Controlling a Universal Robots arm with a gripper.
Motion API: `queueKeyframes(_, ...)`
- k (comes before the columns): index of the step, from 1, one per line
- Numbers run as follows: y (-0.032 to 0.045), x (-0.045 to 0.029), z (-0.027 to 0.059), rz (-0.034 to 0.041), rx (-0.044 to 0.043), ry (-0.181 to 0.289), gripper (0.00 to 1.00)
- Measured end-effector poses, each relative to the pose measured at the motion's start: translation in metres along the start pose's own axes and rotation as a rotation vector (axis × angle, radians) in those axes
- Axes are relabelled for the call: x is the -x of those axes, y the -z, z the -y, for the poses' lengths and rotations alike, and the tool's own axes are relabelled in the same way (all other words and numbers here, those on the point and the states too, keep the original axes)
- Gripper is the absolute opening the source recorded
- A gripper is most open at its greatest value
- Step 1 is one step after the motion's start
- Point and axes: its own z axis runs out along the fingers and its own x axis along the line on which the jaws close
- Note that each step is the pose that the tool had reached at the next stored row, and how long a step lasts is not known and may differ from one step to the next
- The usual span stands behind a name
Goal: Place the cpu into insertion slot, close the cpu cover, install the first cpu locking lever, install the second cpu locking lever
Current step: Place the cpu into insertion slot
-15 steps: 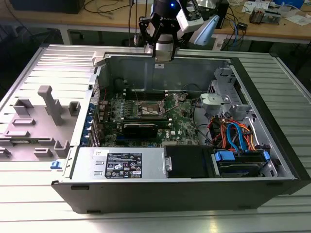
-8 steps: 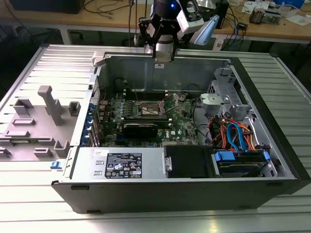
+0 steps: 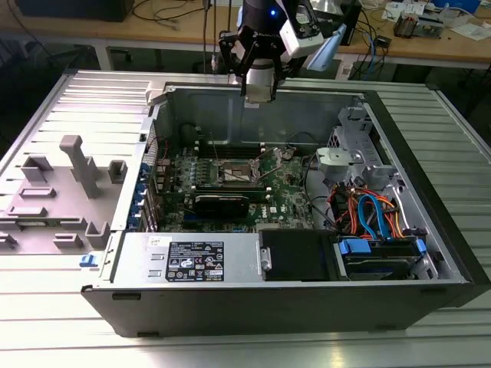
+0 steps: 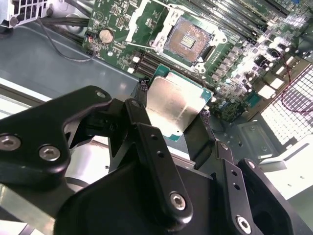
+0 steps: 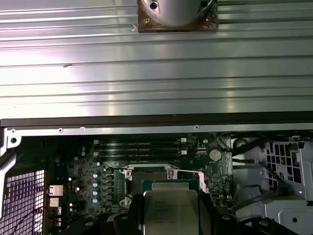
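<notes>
My gripper hangs above the back wall of the open computer case. It is shut on the cpu, a flat silver square with a green edge, pinched by its two sides between the black fingers. The cpu is in the air over the green motherboard, apart from it. The insertion slot lies uncovered beyond the cpu, its dark pin field visible inside a silver rim; it also shows in the exterior view. I can make out a thin silver locking lever beside the slot.
Long black memory slots run beside the socket. A black box and a drive bay with orange and blue cables fill the case's front and the exterior view's right. Grey fixtures stand on the panel at that view's left.
</notes>
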Motion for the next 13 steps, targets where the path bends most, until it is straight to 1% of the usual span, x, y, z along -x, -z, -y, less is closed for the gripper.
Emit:
queueKeyframes(8,-0.0008,0.0002,0.0083,0.0,0.0,0.0,0.55)
queueKeyframes(13,-0.0009,0.0002,0.009,0.0,0.0,0.0,0.55)
